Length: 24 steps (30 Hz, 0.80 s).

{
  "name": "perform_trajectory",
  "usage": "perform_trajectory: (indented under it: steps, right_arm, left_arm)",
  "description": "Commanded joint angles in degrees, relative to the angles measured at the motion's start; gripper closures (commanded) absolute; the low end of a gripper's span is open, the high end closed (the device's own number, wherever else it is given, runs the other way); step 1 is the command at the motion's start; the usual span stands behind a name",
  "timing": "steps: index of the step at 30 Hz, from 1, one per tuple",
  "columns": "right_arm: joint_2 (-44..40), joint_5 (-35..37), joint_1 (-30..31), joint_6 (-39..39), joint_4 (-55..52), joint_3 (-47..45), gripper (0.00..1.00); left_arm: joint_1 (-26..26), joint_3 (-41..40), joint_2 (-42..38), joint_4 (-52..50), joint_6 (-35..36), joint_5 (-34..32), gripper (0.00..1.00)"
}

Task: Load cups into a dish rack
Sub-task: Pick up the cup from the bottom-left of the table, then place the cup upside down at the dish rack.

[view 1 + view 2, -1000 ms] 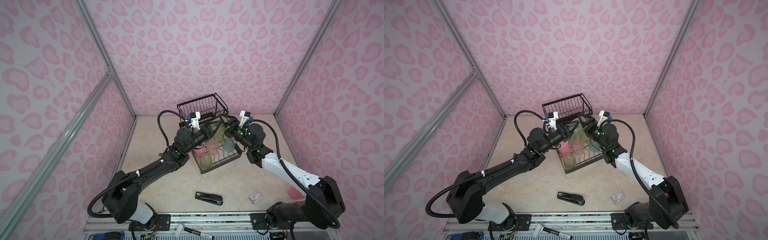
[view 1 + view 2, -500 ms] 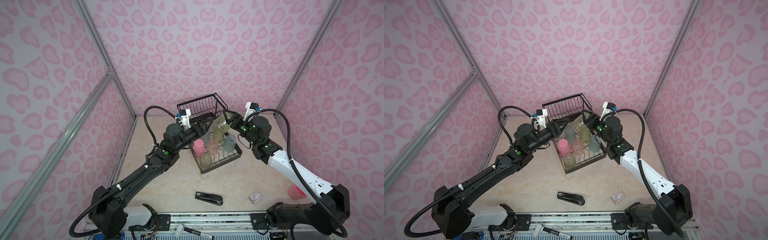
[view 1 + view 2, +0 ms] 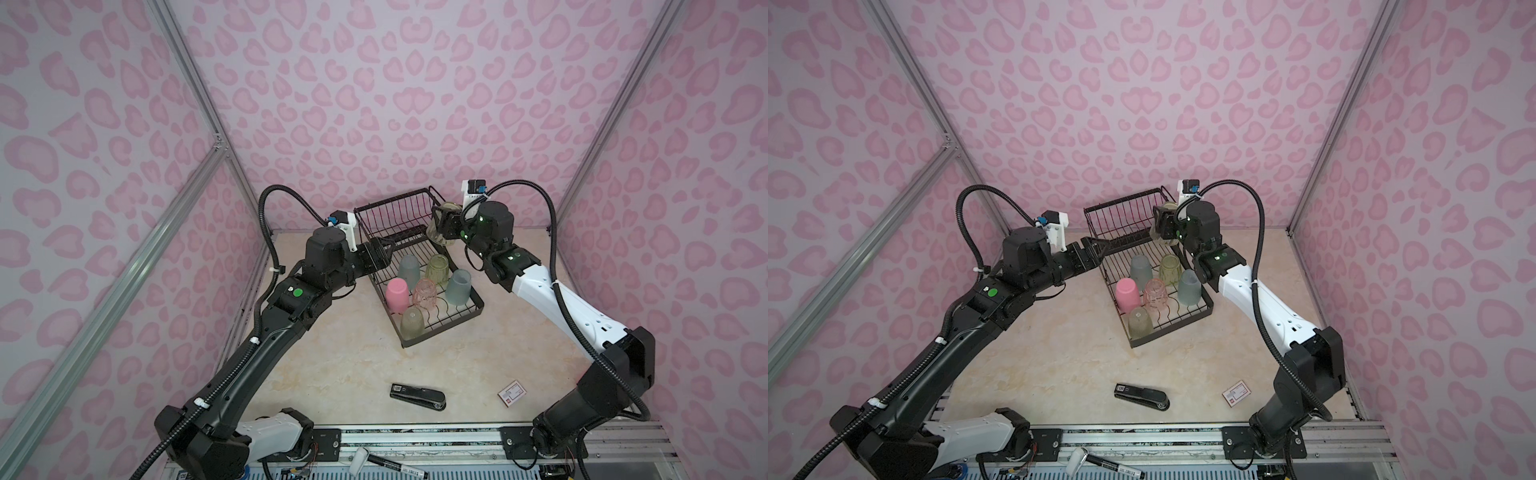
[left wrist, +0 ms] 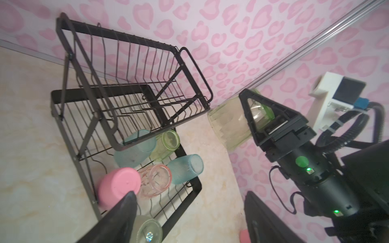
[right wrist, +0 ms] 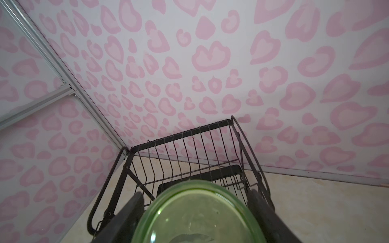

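Note:
The black wire dish rack stands at the back of the table. Several cups sit upside down in its lower tray: two teal, a yellow-green one, an opaque pink one, a ribbed pink one and a pale one. My right gripper is shut on another yellow-green cup, held in the air beside the right end of the upper basket. My left gripper is open and empty at the rack's left side.
A black stapler and a small card lie near the table's front. A marker lies on the front rail. Part of a pink cup shows on the table in the left wrist view. Patterned walls enclose three sides.
Both grippers met at the yellow-green cup over the lower tray. The left one opened and drew back to the left. The right one carried the cup up beside the upper basket.

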Motion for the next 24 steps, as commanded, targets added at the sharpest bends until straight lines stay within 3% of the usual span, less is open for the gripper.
perform_trajectory:
  steps: [1, 14, 24]
  right_arm:
    - [3.17, 1.00, 0.17, -6.98, 1.03, 3.11, 0.48]
    - [15.78, -0.94, 0.12, -13.67, 7.70, 13.91, 0.49]
    - [23.57, -1.59, -0.16, -15.91, 9.36, 21.12, 0.49]
  left_arm:
    - [1.16, 3.11, 1.21, -8.29, 6.10, -3.26, 0.18]
    - [2.17, 7.01, 5.75, -10.62, 16.31, -8.00, 0.18]
    - [2.78, 6.13, 7.85, -6.92, 20.17, -6.48, 0.18]
